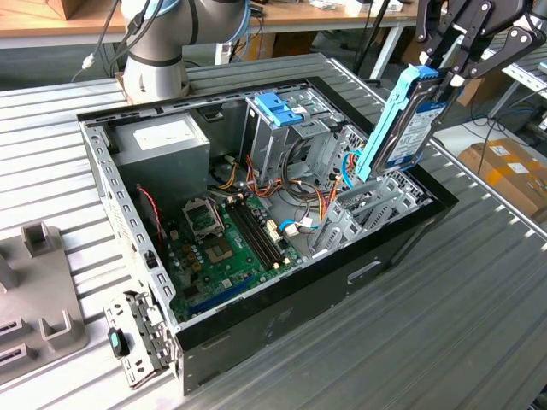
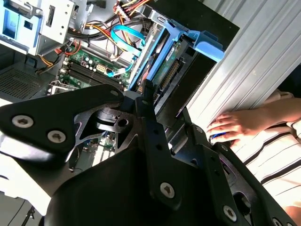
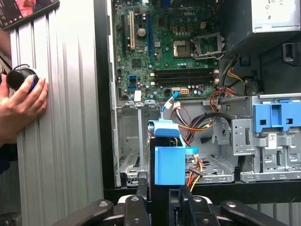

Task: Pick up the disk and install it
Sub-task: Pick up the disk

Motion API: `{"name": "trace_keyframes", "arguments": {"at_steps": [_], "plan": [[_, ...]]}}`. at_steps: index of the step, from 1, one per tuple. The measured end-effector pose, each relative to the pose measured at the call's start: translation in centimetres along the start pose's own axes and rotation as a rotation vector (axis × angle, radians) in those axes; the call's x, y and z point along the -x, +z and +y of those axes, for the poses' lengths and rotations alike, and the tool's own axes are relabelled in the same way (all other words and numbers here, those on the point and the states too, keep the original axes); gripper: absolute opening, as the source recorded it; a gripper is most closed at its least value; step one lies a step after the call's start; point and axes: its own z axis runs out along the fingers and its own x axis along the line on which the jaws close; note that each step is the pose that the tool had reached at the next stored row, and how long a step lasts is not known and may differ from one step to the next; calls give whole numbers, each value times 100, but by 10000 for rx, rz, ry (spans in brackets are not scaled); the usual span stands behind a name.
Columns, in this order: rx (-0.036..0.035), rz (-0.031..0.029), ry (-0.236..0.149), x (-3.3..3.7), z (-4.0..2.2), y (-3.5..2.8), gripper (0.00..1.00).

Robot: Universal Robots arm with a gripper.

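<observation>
The disk (image 1: 408, 128) is clamped at its upper end by the gripper (image 1: 443, 75); in the exterior view it hangs tilted toward 7 o'clock from it, over the computer case (image 1: 282, 316).

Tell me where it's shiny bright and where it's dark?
Second wrist view: the ribbed table glares nearly white. First wrist view: soft, even light on the motherboard and the disk. Exterior view: even light too, though the case's outer wall looks black.
</observation>
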Motion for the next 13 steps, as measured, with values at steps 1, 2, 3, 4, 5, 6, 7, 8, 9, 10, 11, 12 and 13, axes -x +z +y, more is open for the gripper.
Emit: {"name": "trace_keyframes", "arguments": {"at_steps": [1, 2, 3, 4, 5, 6, 7, 8, 9, 10, 11, 12, 13], "plan": [[0, 0, 0, 0, 0, 3, 35], [0, 0, 0, 0, 0, 6, 35], [0, -1, 0, 0, 0, 11, 35], [0, -1, 0, 0, 0, 18, 35], [0, -1, 0, 0, 0, 24, 35], [0, -2, 0, 1, 0, 28, 35], [0, -1, 0, 1, 0, 28, 35], [0, 0, 0, 1, 0, 28, 35], [0, 0, 0, 1, 0, 28, 35], [0, -1, 0, 1, 0, 28, 35], [0, -1, 0, 1, 1, 29, 35], [0, -2, 1, 1, 6, 31, 35], [0, -3, 2, 0, 10, 32, 35]]}}
